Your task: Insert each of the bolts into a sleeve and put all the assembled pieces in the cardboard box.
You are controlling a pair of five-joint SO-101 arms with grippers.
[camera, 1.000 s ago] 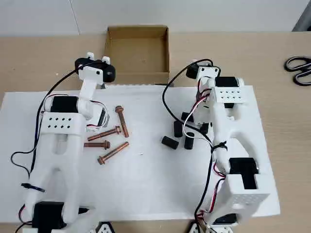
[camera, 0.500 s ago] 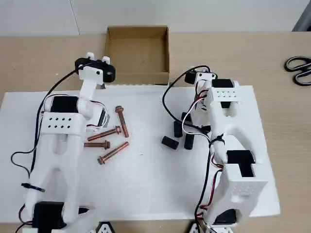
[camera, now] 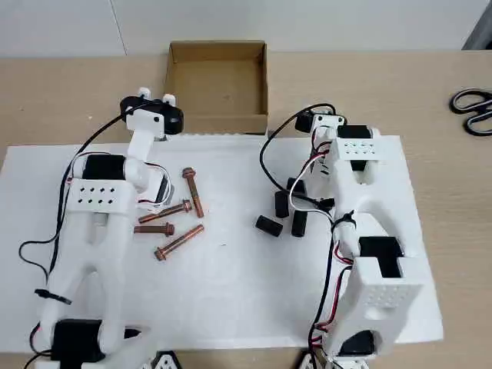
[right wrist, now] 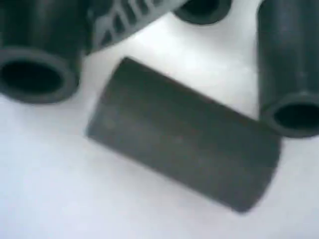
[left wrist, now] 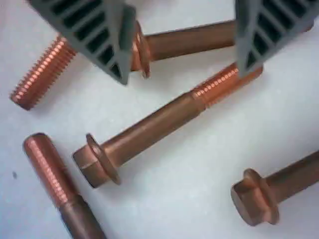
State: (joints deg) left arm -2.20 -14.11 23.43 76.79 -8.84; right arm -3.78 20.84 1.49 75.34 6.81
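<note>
Bolt point(left wrist: 271, 189) partly beyond picture's edge

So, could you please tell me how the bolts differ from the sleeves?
The bolts are copper-coloured, long and slim, with flanged heads and threaded ends; the sleeves are black, short, thick hollow tubes. The bolts lie under the open left gripper; the sleeves lie further right. Both sit loose on the white sheet, none yet joined.

Bright, even light leaves soft, faint shadows beside the bolts point(left wrist: 149, 130).
</note>
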